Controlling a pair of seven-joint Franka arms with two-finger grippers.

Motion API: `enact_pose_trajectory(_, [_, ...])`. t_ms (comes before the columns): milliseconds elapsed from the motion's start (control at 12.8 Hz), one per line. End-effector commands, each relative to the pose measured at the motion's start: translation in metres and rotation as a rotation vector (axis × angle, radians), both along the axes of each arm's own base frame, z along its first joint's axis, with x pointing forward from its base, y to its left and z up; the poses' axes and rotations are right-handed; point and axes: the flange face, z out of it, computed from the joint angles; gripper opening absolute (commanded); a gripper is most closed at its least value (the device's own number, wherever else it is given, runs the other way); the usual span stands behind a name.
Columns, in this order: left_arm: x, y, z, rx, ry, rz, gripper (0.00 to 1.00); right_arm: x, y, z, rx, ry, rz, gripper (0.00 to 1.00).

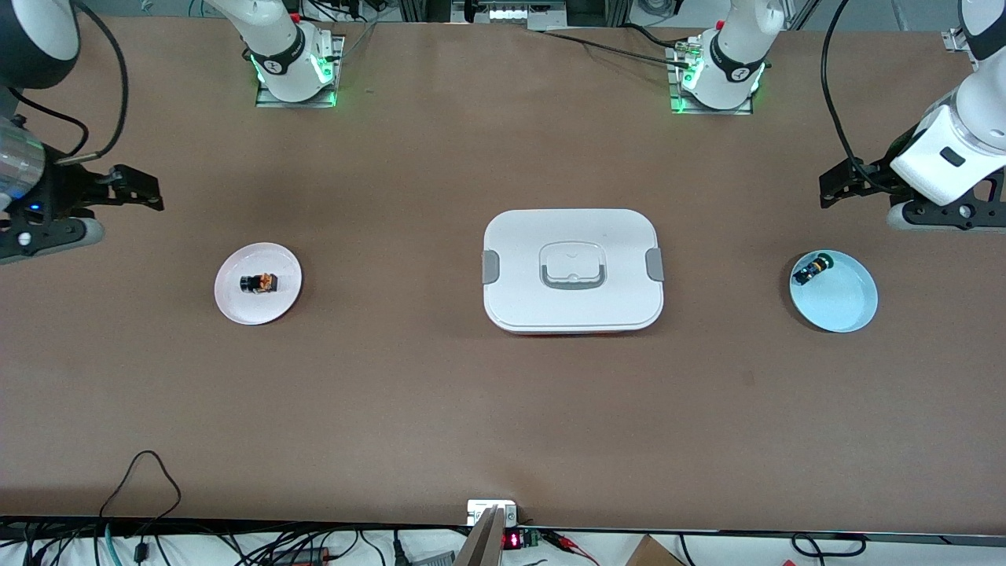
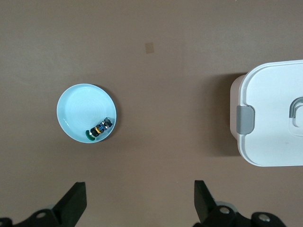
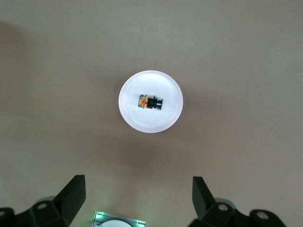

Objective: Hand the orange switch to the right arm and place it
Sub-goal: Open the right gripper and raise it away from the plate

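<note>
Front view: a small black push-button switch with an orange end, the orange switch (image 1: 259, 282), lies on its side at the middle of a round pale pink plate (image 1: 236, 303) toward the right arm's end of the brown table (image 1: 393, 409). A white rectangular lidded box with grey side clips (image 1: 573, 270) sits mid-table between the 2 plates. Toward the left arm's end, a round light blue plate (image 1: 845, 306) carries a similar black switch with a green cap (image 1: 811, 270) against its rim. The right gripper (image 1: 134, 191) hangs over bare table toward the right arm's end, clear of the pink plate, fingers spread and holding nothing. The left gripper (image 1: 837, 187) hangs over bare table near the blue plate, its fingers likewise apart and free.

Left wrist view: the left gripper's 2 black fingertips (image 2: 75, 198) stand wide apart above bare table; the blue plate with the green-capped switch and a corner of the white box show below.

Right wrist view: the right gripper's fingers (image 3: 73, 191) are also released, with the pink plate and orange switch beneath.

Judging progress: the job is done; the orange switch has been handed over and placed on the pink plate. No readable writing or brand shows on any object
</note>
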Motion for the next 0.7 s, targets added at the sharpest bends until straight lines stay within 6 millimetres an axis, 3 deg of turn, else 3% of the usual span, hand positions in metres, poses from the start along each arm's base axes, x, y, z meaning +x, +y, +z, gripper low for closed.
enact_pose_trajectory(0, [0.003, -0.001, 0.005, -0.014, 0.006, 0.009, 1.00, -0.004, 0.007, -0.001, -0.006, -0.033, -0.101, 1.00])
enact_pose_trajectory(311, [0.003, -0.001, 0.005, -0.014, 0.006, 0.009, 1.00, -0.010, 0.001, -0.019, -0.016, 0.021, -0.139, 1.00])
enact_pose_trajectory(623, [0.003, -0.001, 0.005, -0.014, 0.006, 0.009, 1.00, -0.022, 0.003, -0.020, -0.024, 0.027, -0.196, 1.00])
